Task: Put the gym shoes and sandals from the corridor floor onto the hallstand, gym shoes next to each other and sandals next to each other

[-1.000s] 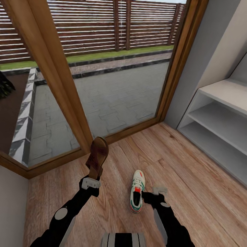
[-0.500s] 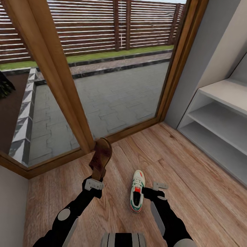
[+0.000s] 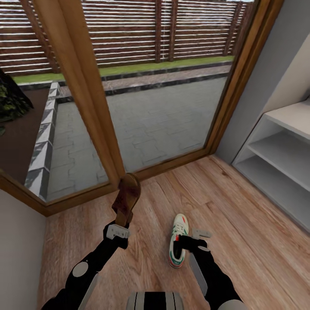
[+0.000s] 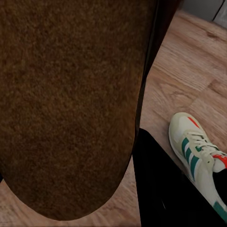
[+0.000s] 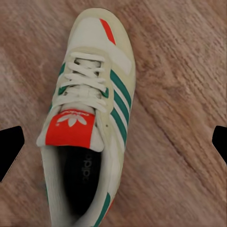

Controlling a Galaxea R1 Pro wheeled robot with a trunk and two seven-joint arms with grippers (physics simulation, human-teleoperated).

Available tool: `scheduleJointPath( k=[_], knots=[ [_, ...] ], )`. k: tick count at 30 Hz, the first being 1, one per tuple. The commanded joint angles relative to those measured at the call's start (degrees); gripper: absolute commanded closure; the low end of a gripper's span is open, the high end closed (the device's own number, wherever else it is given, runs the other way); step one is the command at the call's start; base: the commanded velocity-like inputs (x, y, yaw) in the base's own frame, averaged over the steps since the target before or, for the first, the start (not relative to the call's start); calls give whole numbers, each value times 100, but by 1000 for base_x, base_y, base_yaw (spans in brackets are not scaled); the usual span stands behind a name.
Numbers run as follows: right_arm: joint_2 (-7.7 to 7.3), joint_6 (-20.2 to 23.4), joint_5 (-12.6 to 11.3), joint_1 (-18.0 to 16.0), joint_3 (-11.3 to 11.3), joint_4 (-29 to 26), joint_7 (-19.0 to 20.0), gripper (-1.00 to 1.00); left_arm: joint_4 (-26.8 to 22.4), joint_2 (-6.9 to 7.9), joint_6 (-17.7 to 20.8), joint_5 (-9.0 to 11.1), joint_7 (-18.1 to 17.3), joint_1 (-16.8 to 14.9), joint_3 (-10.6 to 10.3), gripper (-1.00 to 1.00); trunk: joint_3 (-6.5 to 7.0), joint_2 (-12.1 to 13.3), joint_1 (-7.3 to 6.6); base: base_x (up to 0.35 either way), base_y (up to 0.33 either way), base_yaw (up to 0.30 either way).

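At the far left of the head view, a dark plant (image 3: pixel 10 101) is being shown outside the glass door (image 3: pixel 159 125), whose wooden frame (image 3: pixel 92 107) is being crossed by the raised sandal. One brown sandal (image 3: pixel 125 199) is being held upright and clear of the corridor floor (image 3: pixel 241 241) by the left end effector (image 3: pixel 116 231), which is clenched on the sandal's lower end. In the left wrist view, the sandal's brown sole (image 4: pixel 71 104) is being seen close up, with the gym shoe (image 4: pixel 201 156) lying on the planks beyond it.

Further right, one gym shoe (image 3: pixel 178 246) is lying upright on the corridor floor, its toe pointing toward the glass door. The right end effector (image 3: pixel 189 242) is being held at the shoe's heel end with its jaws spread apart; in the right wrist view the two dark fingertips (image 5: pixel 10 149) are being seen at either side of the gym shoe (image 5: pixel 87 123), apart from it and gripping nothing. The shoe's red tongue patch and green stripes are being shown from above.

At the right edge, the pale hallstand (image 3: pixel 280 172) is being seen with its two open shelves, well apart from the shoe.
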Motion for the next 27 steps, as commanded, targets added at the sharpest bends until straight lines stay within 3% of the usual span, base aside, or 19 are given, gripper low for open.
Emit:
scheduleJointPath(
  k=[1,27],
  knots=[
    [0,19,-57,0,9,-11,-44,-100,-8,2,34,-6,-24,-3,-3,100,-9,-2,-1,0,0,227],
    [0,10,-57,0,18,-11,-36,-100,-12,6,41,-6,-24,-3,-3,100,-25,-2,-1,0,0,26]
  ],
)
